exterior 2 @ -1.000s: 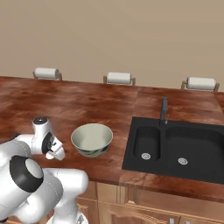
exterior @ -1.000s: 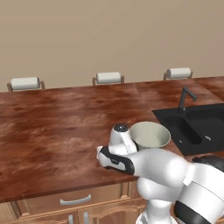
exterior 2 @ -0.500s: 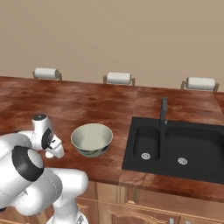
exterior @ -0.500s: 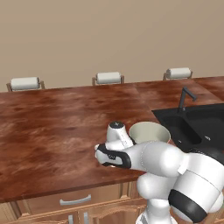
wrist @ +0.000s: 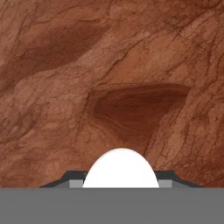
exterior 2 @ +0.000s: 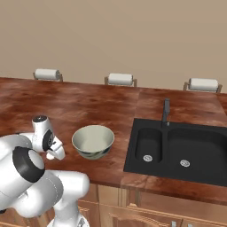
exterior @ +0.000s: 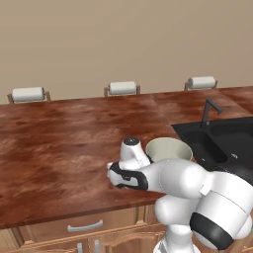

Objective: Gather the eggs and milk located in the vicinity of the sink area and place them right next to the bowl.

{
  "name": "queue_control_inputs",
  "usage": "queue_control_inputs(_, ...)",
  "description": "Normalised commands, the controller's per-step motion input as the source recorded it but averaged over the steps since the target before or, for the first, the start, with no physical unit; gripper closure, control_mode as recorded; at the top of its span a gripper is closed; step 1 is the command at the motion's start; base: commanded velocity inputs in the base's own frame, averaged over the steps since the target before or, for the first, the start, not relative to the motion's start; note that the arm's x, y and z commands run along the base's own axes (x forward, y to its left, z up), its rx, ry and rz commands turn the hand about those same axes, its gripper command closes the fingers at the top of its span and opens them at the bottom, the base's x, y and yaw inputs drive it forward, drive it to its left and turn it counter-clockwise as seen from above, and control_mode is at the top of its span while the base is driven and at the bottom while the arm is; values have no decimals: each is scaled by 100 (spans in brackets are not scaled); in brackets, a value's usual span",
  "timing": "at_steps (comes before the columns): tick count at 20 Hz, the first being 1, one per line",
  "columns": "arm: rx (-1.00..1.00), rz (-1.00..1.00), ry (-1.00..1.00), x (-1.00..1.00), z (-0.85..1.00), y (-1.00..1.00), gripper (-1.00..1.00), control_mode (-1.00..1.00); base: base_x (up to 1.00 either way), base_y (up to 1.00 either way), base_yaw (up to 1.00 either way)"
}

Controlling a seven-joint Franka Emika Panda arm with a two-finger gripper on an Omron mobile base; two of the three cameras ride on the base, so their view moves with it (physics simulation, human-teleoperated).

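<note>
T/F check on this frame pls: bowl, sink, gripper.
1. The bowl stands on the counter, apart from the sink. True.
2. The sink is white. False: it is black.
3. A carton stands in the bowl. False: the bowl looks empty.
4. A white egg sits between the tips of the gripper. True.
5. The gripper is over the sink. False: the hand view shows brown counter beneath it.
</note>
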Motion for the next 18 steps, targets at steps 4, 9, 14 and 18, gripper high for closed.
queue_control_inputs(4,-2,-10,-3,11,-5,-13,100,-100,0,0,0)
queue_control_inputs(9,-3,-13,-4,16,-5,-15,100,-100,0,0,0)
queue_control_inputs(14,-2,-15,-6,26,-6,-12,100,-100,0,0,0)
queue_control_inputs(18,-1,-15,-8,26,-10,-21,100,-100,0,0,0)
